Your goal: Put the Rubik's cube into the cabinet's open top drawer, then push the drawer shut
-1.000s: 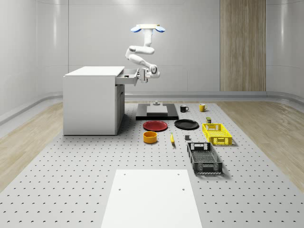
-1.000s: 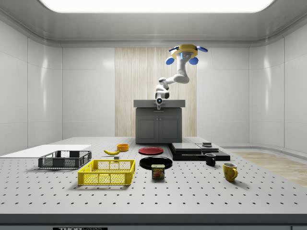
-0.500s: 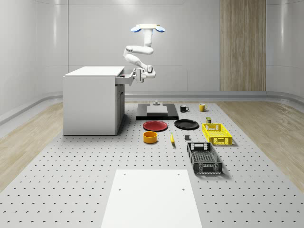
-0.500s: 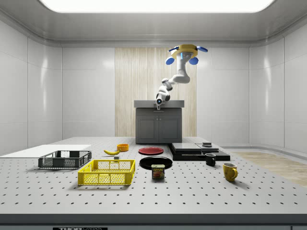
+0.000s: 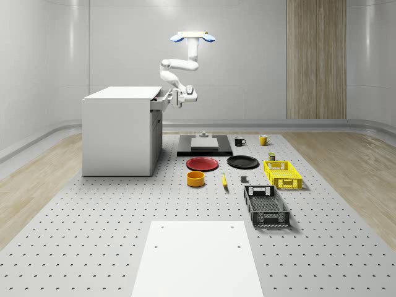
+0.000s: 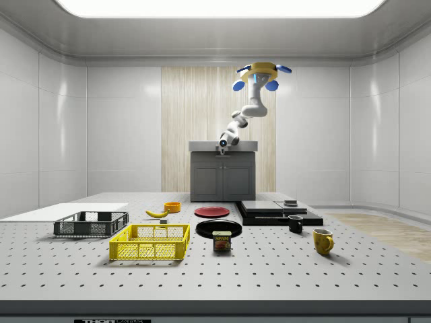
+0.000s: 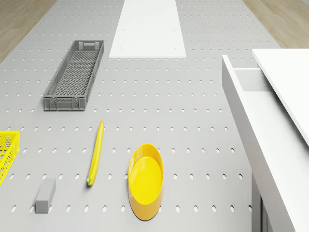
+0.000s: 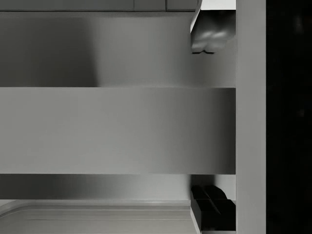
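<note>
Just ahead of the tool [image 5: 180, 98], touching or nearly so, is the front panel of the white cabinet's [image 5: 117, 133] pale grey top drawer [image 5: 162, 102], which juts out a little way. Its fingers [image 8: 209, 39] are spread wide and hold nothing. Above and behind the tool, the blue-rotored drone [image 5: 193, 37] hovers off the cabinet's drawer side. I judge the Rubik's cube lies beyond the panel, inside the drawer, so the push runs straight ahead along its slide.
</note>
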